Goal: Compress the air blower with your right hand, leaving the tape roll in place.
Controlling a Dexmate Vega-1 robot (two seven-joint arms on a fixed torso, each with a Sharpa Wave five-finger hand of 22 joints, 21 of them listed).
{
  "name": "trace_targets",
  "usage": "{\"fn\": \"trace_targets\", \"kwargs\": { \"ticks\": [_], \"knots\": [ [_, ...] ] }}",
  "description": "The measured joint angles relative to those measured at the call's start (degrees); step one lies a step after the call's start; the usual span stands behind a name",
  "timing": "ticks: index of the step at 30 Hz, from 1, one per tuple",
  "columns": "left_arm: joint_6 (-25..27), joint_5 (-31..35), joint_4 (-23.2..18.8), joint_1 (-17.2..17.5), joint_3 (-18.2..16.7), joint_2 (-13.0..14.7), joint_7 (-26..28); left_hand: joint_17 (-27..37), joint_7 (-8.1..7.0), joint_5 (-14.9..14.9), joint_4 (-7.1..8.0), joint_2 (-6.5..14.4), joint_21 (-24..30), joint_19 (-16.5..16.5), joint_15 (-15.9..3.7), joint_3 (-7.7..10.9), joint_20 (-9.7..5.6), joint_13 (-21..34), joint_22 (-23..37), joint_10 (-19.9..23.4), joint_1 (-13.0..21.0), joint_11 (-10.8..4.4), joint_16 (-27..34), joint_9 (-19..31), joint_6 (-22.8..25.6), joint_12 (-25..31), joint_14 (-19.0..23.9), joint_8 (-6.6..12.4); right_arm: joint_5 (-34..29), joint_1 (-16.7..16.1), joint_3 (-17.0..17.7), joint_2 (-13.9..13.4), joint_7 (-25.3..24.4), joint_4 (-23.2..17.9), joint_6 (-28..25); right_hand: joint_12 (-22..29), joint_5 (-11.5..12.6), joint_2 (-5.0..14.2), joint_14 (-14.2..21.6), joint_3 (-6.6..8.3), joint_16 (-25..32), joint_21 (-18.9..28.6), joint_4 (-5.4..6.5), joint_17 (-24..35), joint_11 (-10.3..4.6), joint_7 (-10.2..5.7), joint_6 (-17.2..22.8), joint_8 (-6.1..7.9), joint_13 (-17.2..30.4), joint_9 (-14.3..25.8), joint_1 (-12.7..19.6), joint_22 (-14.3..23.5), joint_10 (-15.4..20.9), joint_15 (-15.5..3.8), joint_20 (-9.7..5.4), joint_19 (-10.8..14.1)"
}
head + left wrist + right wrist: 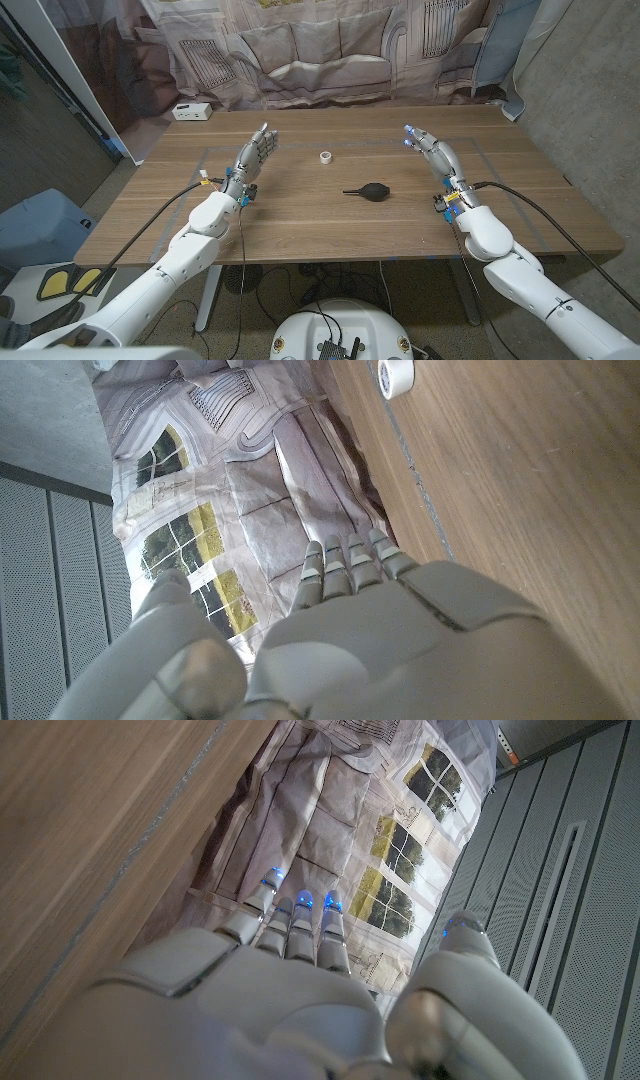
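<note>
Blower point(374, 190) was noted mid-tabletop, nozzle toward the left edge, tape roll point(326, 157) nearer the far edge. Right hand point(432, 152) and left hand point(255, 155) were held empty, fingers extended. Bulb judged soft, light; grasp advised around bulb.

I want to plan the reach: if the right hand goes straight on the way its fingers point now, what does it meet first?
Probably nothing on the table: the right hand points toward the far edge and the printed backdrop. The air blower lies off to its left side.

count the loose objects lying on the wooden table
3: a black rubber air blower near the middle, a small white tape roll just beyond it, and a white box at the far left corner. Nothing seems hidden.
</note>
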Motion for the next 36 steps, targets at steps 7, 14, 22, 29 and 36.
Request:
{"fn": "trace_targets", "kwargs": {
  "ticks": [7, 14, 22, 29, 36],
  "knots": [
    [0.6, 0.2, -0.2, 0.0, 0.2, 0.1, -0.1, 0.0, 0.09, 0.0, 0.0, 0.0, 0.0, 0.0, -0.07, 0.0, 0.0, 0.0, 0.0, 0.1, 0.0, 0.12, 0.0, 0.0, 0.5, 0.0, 0.1, 0.0, -3.3, -1.8, 0.5, 0.0, -1.8, -1.9, -0.9, 0.0, 0.0, 0.29, 0.0, 0.41, 0.0, -0.2, -0.41, 0.0, 0.0, -0.04, -0.8, -0.4, 0.3, 0.0, 0.9, 0.0, 0.0, 0.0, 0.0, 0.0],
    [0.8, 0.6, -0.7, 0.0, 0.3, 0.2, -0.2, 0.0, 0.0, 0.0, 0.0, 0.0, -0.2, 0.0, -0.23, 0.0, 0.0, 0.0, 0.0, 0.2, 0.0, 0.22, 0.0, 0.0, 0.6, 0.0, 0.2, 0.0, -6.6, -2.7, 0.9, -0.4, -3.7, -3.1, -2.0, -0.3, 0.0, 0.89, 0.2, 1.1, -0.4, -0.6, -1.1, 0.0, -0.79, -0.41, -2.3, -1.12, 0.3, 0.0, 2.1, 0.0, -0.8, -0.22, -0.35, 0.4],
    [0.7, 0.7, -1.2, 0.5, 0.3, 0.2, 0.1, 0.0, 0.01, 0.0, 0.0, 0.4, -0.2, 0.0, 0.0, 0.0, 0.0, -0.3, 0.0, 0.5, 0.4, -0.03, 0.0, 0.0, 0.6, 0.0, 0.4, 0.0, -12.2, -4.6, 1.8, -1.6, -6.7, -6.2, -4.8, -0.3, 0.0, 0.97, 1.1, 1.66, -0.4, -0.6, -1.66, 0.0, -1.15, -0.43, -2.9, -1.34, 0.3, 0.0, 3.4, 0.0, -1.2, -1.14, -0.93, 2.2],
    [0.4, 0.8, -1.7, 1.2, 0.1, 0.3, 0.5, 0.0, 0.28, 0.0, -0.24, 0.4, -0.4, 0.0, -0.19, 0.24, 0.0, -0.3, 0.0, 0.5, 0.4, -0.03, 0.0, 0.0, 0.9, 0.0, 0.6, 0.0, -16.8, -5.7, 2.1, -2.2, -9.0, -8.2, -7.1, -0.3, 0.0, 1.33, 2.1, 2.07, -0.2, -0.6, -2.07, -0.2, -1.82, -0.51, -3.4, -1.56, 0.2, 0.0, 4.5, 0.0, -0.5, -1.6, -1.28, 3.3],
    [0.3, 0.8, -2.5, 1.9, -0.1, 0.6, 0.9, 0.0, 0.09, 0.0, -0.48, 0.4, -0.4, 0.2, -0.19, 0.0, 0.21, -0.3, 0.0, 0.6, 0.4, -0.2, -0.2, 0.0, 0.7, 0.0, 0.6, 0.0, -21.6, -6.5, 2.1, -2.8, -11.3, -10.1, -10.1, -0.3, 0.0, 1.03, 3.2, 2.37, 0.1, -0.6, -2.37, -0.3, -2.26, 0.06, -3.5, -1.56, 0.1, 0.0, 5.6, 0.0, 0.4, -2.12, -1.85, 4.6]
  ]
}}
